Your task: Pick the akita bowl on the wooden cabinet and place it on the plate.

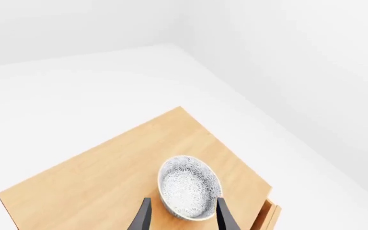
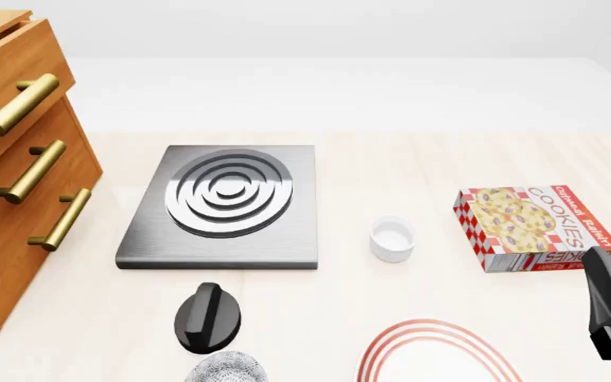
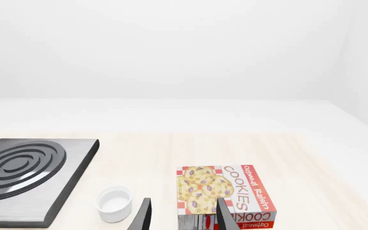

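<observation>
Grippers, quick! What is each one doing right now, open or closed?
Left gripper: open, fingers either side of the akita bowl, not gripping it.
Right gripper: open, holding nothing, above the cookie box.

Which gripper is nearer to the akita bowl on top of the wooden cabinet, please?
Left. The left gripper hovers right over the akita bowl on the wooden cabinet, its fingers straddling it. The right gripper is far off, over the cookie box.

White akita bowl with grey-black speckle on orange-brown wooden cabinet; white plate has red rings.
</observation>
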Controlling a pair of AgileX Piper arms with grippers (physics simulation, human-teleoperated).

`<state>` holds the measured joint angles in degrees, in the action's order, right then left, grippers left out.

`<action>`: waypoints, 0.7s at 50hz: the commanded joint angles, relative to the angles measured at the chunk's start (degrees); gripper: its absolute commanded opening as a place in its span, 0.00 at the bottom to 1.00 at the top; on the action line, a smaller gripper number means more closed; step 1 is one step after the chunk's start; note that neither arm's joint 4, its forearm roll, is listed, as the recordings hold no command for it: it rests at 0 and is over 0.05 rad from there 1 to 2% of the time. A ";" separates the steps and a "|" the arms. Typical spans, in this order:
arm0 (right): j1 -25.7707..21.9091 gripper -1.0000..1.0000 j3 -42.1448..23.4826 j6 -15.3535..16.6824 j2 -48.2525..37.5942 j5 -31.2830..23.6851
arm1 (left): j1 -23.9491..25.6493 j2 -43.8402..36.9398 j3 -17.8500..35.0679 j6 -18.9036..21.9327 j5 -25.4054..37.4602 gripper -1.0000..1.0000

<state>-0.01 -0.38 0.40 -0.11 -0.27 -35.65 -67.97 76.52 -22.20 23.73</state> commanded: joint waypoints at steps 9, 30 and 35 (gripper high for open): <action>-0.01 1.00 0.00 0.00 0.00 0.00 | 0.13 -2.17 0.67 0.00 -1.04 1.00; 0.00 1.00 0.00 0.02 0.00 0.00 | -0.14 -5.81 1.37 -0.31 -2.87 1.00; 0.01 1.00 0.00 -0.01 0.00 -0.01 | -0.08 -6.62 1.17 -0.28 -3.45 1.00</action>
<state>-0.01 -0.38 0.40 -0.11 -0.27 -35.67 -73.00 77.64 -22.41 21.23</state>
